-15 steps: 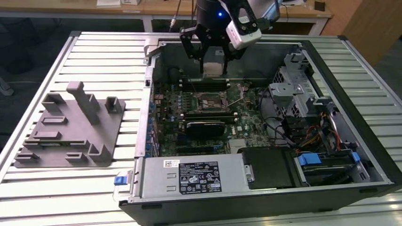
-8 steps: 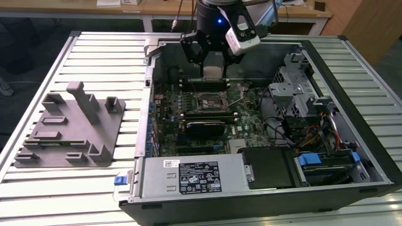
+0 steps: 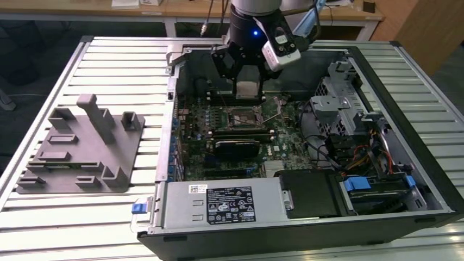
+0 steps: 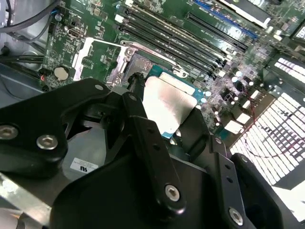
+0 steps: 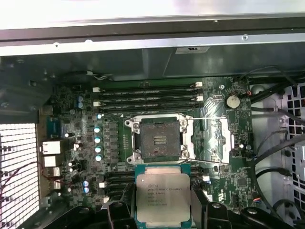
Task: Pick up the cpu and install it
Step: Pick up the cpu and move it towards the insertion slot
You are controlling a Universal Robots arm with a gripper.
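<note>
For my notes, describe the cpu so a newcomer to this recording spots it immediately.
Find the open computer case on the slatted table, then the green motherboard inside. Near its empty socket, the black end effector grips the cpu: a small, flat, shiny silver square, unlike the dark parts around it.

we see a black gripper (image 4: 164, 102) of thick rounded links pinned with silver round-headed screws (image 4: 46, 141). in the exterior view the wrist (image 3: 250, 22) is a dark cylinder below a silver-grey section, with a small blue light (image 3: 255, 33), a white-and-grey camera block (image 3: 280, 49) and a grey cable (image 3: 310, 24).
</note>
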